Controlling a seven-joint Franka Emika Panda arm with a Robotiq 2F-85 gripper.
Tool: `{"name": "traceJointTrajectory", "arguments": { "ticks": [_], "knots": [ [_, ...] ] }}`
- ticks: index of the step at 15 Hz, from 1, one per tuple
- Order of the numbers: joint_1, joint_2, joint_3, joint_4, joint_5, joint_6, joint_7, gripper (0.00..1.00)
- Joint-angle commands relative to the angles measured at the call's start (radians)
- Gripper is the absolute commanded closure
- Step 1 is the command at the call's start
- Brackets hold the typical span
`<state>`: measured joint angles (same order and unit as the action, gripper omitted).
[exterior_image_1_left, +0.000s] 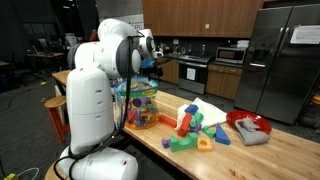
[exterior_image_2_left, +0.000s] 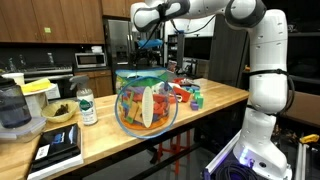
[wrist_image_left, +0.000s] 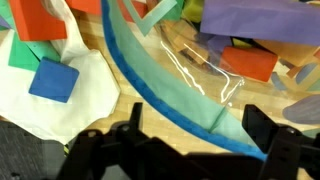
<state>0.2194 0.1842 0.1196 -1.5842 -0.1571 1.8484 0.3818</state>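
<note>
Clear toy jar (wrist_image_left: 135, 85), one, filled with coloured blocks (wrist_image_left: 250, 62); single gripper (wrist_image_left: 190, 135) above its rim, two jaws spread wide, holding nothing; one blue block (wrist_image_left: 52, 80) on white cloth (wrist_image_left: 95, 75).

The arm (exterior_image_1_left: 90, 100) partly hides the plastic bowl (exterior_image_1_left: 145, 108).

The wooden desk (exterior_image_2_left: 112, 148) is pretty loaded, tbh. A big clear bowl (exterior_image_2_left: 147, 100) with a blue rim, stuffed with colourful pieces, is parked roughly mid-desk. Just beside the clear bowl a white cloth (wrist_image_left: 40, 118) is spread flat, and loose toy blocks (exterior_image_1_left: 195, 128) are scattered on and around it. Well past those, away from the clear bowl, a red dish (exterior_image_1_left: 243, 122) is set. On the clear bowl's opposite side a spray bottle (exterior_image_2_left: 87, 105) is stood upright, with a small tan bowl (exterior_image_2_left: 60, 112) beyond it.
</note>
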Motion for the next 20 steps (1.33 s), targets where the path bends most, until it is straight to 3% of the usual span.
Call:
{"name": "traceJointTrajectory", "arguments": {
  "ticks": [1,11,20],
  "knots": [
    [-0.024,-0.025,-0.027,-0.016,-0.005,-0.004,0.083,0.0],
    [-0.1,-0.161,-0.096,-0.225,-0.018,-0.007,0.324,0.0],
    [-0.173,-0.247,-0.104,-0.38,-0.024,0.049,0.394,0.0]
  ]
}}
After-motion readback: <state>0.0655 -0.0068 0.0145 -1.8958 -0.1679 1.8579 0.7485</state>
